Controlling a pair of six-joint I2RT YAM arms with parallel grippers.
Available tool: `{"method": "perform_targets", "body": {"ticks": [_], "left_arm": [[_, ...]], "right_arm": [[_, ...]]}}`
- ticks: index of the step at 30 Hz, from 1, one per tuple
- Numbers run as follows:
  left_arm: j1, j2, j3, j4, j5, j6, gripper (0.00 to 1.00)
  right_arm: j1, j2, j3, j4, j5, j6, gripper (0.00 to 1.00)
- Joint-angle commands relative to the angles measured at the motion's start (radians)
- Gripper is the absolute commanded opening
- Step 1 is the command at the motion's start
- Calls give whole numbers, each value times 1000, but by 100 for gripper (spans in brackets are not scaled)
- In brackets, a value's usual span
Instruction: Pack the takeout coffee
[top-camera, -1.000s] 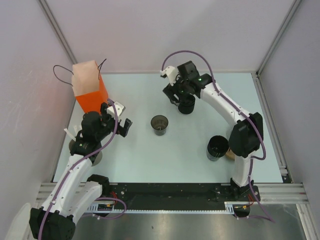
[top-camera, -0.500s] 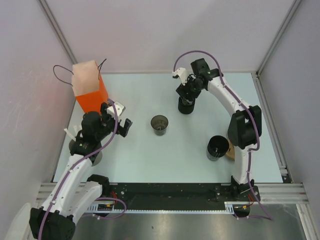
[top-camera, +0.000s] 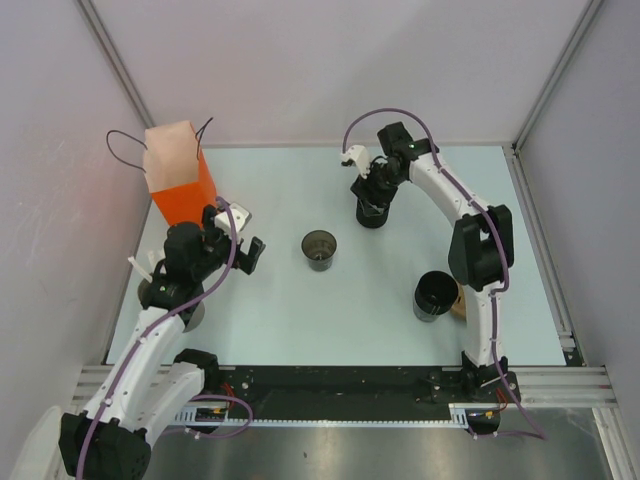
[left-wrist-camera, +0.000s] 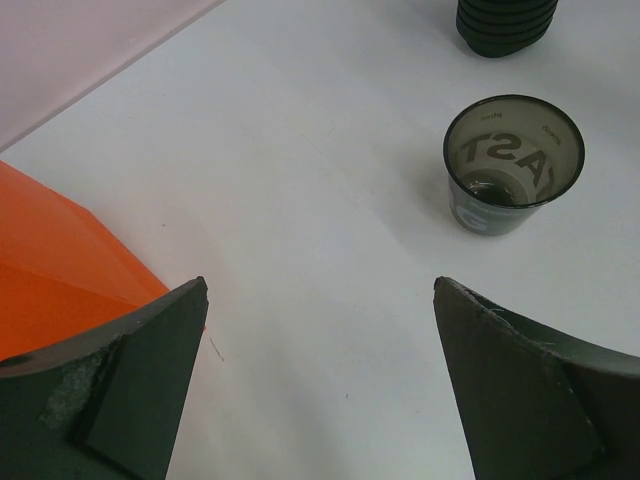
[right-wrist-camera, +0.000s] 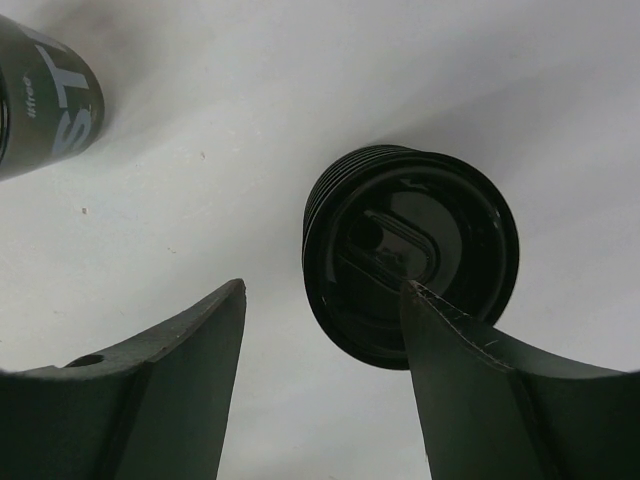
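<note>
Right gripper (right-wrist-camera: 322, 292), jaws apart, poised just above the coffee (right-wrist-camera: 410, 250) and clamped on nothing. In the wrist view the ridged black lid lies ahead of the fingertips, offset toward one finger (right-wrist-camera: 480, 390), whose tip overlaps the lid's edge; whether they touch cannot be told. The coffee stands upright on the table (top-camera: 280, 300), toward the far edge and right of centre. A grey see-through cup (top-camera: 320, 248) stands near the table's middle, well apart from the coffee. A wider black cup (top-camera: 434, 296), open at the top, stands on the near right, beside the right arm. Left gripper (left-wrist-camera: 320, 290), jaws wide apart and empty, hangs over the table's left part, near an orange bag (top-camera: 178, 175) that stands upright at the far left with its string handles raised.
</note>
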Motion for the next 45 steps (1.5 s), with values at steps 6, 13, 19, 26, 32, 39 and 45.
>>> {"method": "perform_targets", "body": {"ticks": [6,13,19,26,32,39,45], "left_arm": [[4,2,-9,29,24,19,100],[2,2,-9,31,27,20,100],[4,1,-9,29,26,19,100],[4,2,-9,31,27,20,100],[4,-1,-9,29,27,19,100],[4,-4,-8,28,29,20,100],[4,-21,-7,24,29,20,100]], "right_arm": [[-7,44,37,-19,2,-17,67],[-7,49,31,-19,2,-17,49],[-10,35,31,-20,-13,-20,31],[-10,14,31,-20,-30,-17,17],[-7,-2,34,-24,-29,-12,14],[2,-60,40,-28,-30,-3,14],[13,-121,40,-31,-38,17,13]]}}
